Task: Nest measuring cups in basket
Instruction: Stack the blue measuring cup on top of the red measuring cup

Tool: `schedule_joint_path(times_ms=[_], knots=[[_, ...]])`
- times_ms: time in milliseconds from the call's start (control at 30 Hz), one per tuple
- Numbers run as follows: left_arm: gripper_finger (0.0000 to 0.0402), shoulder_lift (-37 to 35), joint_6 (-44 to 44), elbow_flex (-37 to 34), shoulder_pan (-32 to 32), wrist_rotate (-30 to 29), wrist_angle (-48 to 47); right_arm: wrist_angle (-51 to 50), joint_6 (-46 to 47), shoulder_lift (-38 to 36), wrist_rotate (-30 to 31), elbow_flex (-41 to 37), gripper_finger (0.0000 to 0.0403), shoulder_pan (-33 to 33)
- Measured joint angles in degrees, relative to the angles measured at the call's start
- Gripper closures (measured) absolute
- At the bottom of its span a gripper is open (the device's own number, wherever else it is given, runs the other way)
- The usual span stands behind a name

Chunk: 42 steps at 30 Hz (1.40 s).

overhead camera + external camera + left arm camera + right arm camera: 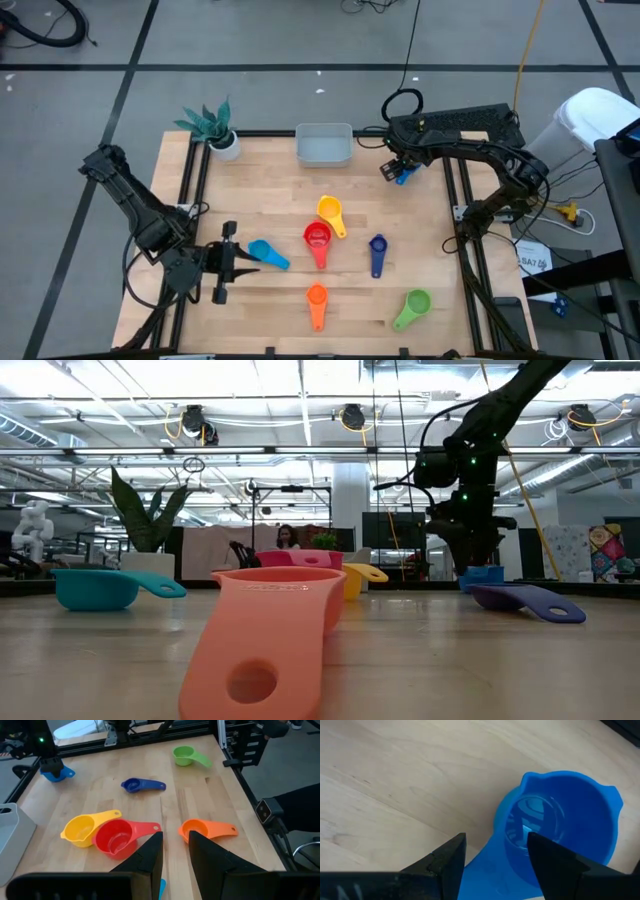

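My right fingers [495, 865] straddle the handle of the blue measuring cup [404, 174] at the far right of the wooden surface [270, 200], parted about it; whether they grip it I cannot tell. That cup holds nothing. My left fingers [232, 262] wait near the left edge, narrowly parted and holding nothing, beside the light blue cup [267, 253]. The grey-blue basket [323, 146] sits empty at the far edge. Yellow [331, 213] and red [318, 240] cups touch mid-surface; dark blue [377, 254], orange [317, 304] and green [411, 308] lie apart.
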Motion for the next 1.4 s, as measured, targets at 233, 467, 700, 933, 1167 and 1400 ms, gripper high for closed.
schedule_joint_path(times_ms=[233, 467, 700, 933, 1167, 1400], knots=[[0.0305, 0.0, -0.02, 0.0, 0.0, -0.01, -0.02, -0.48, -0.91, 0.0, -0.01, 0.0, 0.0237, 0.0], [0.0305, 0.0, -0.04, 0.0, 0.0, -0.01, -0.02, -3.22, -2.81, 0.0, -0.03, 0.0, 0.0329, 0.0], [0.0305, 0.0, -0.05, 0.0, 0.0, -0.01, -0.04, -5.02, -6.55, -0.07, -1.08, 0.04, 0.0393, 0.17], [0.0305, 0.0, -0.11, 0.0, 0.0, -0.03, -0.07, -5.56, -8.15, -0.07, -1.09, 0.04, 0.04, 2.83], [0.0305, 0.0, -0.13, 0.0, 0.04, -0.04, -0.54, -8.7, -7.67, -1.57, -0.27, 1.36, 0.0402, 12.33], [0.0305, 0.02, -0.04, 0.0, 0.06, -1.49, -0.97, -14.21, -2.64, -7.71, 1.86, 9.74, 0.0403, 25.45]])
